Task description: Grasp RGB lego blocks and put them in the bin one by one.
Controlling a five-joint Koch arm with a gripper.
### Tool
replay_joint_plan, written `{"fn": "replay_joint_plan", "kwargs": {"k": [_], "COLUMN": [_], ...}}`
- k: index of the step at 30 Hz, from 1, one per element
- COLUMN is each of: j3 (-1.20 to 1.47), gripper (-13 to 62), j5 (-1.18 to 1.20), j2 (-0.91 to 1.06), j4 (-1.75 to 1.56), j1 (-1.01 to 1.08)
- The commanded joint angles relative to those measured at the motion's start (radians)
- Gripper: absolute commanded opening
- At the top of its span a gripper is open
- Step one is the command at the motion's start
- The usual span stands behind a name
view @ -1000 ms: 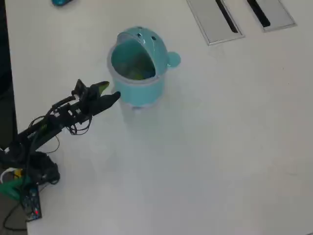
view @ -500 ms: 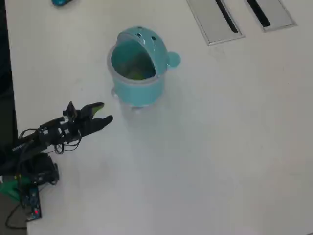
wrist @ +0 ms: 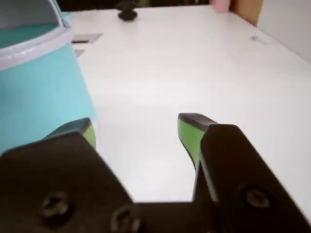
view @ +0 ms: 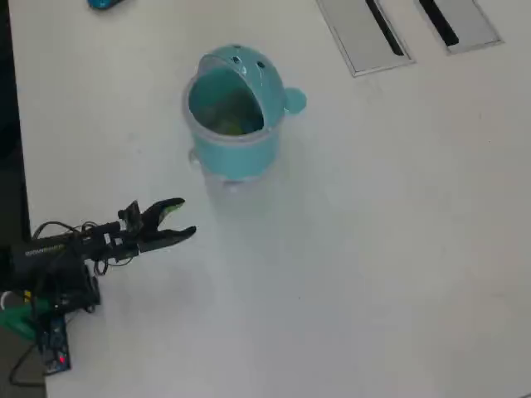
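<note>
In the overhead view, the black arm [view: 70, 246] lies low along the left edge of the white table [view: 373, 249], down and to the left of the round light-teal plastic bin [view: 232, 141], and its black gripper with yellow-green pads [view: 181, 218] reaches toward the right with the two jaws spread apart and nothing between them. The gripper sits well apart from the bin, below it and a little to its left. The bin stands upright with its domed swing lid [view: 253, 66] tipped back toward the far side, the small holes in the lid showing, and its round side knob [view: 294, 101] sticking out to the right. Inside the bin's mouth a yellow-green patch [view: 236, 126] shows at the bottom; whether the red and blue blocks lie there too cannot be told. Up and to the right of the bin, two flat grey slotted panels [view: 365, 33] lie at the table's far edge. In the wrist view, the bin's teal wall [wrist: 39, 92] fills the left side, close beside the left pad [wrist: 87, 133], while the right pad [wrist: 189, 133] stands clear over bare table [wrist: 194, 63], the gap between the pads wide and empty.
</note>
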Motion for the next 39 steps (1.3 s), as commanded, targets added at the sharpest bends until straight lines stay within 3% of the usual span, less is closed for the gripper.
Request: {"fn": "replay_joint_plan", "kwargs": {"k": [1, 14, 39], "j3": [-0.012, 0.295, 0.595], "gripper": [31.5, 31.9, 31.4], "j5": [0.037, 0.195, 0.472], "j2": [0.075, 0.075, 0.077], "j4": [-0.097, -0.494, -0.551], "j1": [0.011, 0.02, 0.003]}}
